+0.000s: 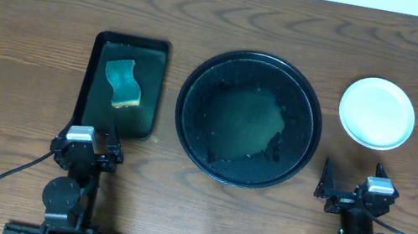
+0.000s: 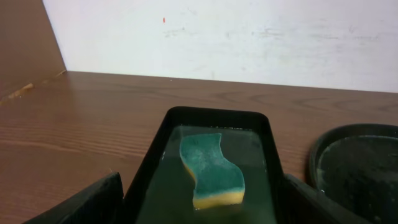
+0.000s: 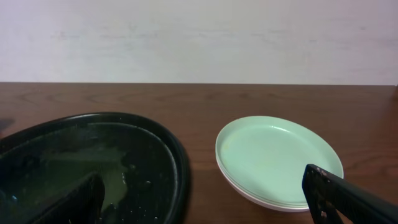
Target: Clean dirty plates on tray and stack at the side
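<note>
The large round black tray [image 1: 248, 119] sits mid-table, wet, with a pale film of liquid and no plates on it; it also shows in the right wrist view [image 3: 93, 168] and at the right edge of the left wrist view [image 2: 357, 168]. The plates [image 1: 376, 113] lie stacked on the table to the tray's right, a mint-blue one on top [image 3: 278, 160]. My left gripper [image 1: 87, 146] is open and empty at the near end of the green tray. My right gripper [image 1: 355, 193] is open and empty, near the front edge, just in front of the stack.
A rectangular dark-green tray [image 1: 123, 86] left of the black tray holds a green-and-yellow sponge [image 1: 122, 84], seen also in the left wrist view [image 2: 211, 171]. Bare wooden table lies behind and around; a white wall stands at the far edge.
</note>
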Controlling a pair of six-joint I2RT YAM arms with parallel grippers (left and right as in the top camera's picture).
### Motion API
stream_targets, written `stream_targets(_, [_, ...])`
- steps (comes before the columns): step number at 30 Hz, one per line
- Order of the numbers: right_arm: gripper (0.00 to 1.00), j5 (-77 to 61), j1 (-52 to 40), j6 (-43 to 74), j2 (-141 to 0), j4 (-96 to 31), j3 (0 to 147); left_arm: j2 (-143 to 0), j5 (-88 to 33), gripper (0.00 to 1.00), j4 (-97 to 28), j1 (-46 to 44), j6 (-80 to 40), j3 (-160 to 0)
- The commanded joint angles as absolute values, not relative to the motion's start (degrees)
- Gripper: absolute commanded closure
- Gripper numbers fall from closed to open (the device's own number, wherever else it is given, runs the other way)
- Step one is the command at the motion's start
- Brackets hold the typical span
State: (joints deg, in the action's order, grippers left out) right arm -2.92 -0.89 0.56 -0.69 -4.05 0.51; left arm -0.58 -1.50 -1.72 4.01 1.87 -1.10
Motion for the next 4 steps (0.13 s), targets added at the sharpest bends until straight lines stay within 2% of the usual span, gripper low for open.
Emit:
stream_targets(1, [0.01, -2.4, -1.2, -0.3, -0.3, -4.3, 0.4, -0.2, 0.5, 0.20, -4.2, 3.8, 1.6, -0.2])
stream_targets(4, [0.01, -2.4, -1.2, -0.3, -0.3, -4.3, 0.4, -0.2, 0.5, 0.20, -4.2, 3.8, 1.6, -0.2])
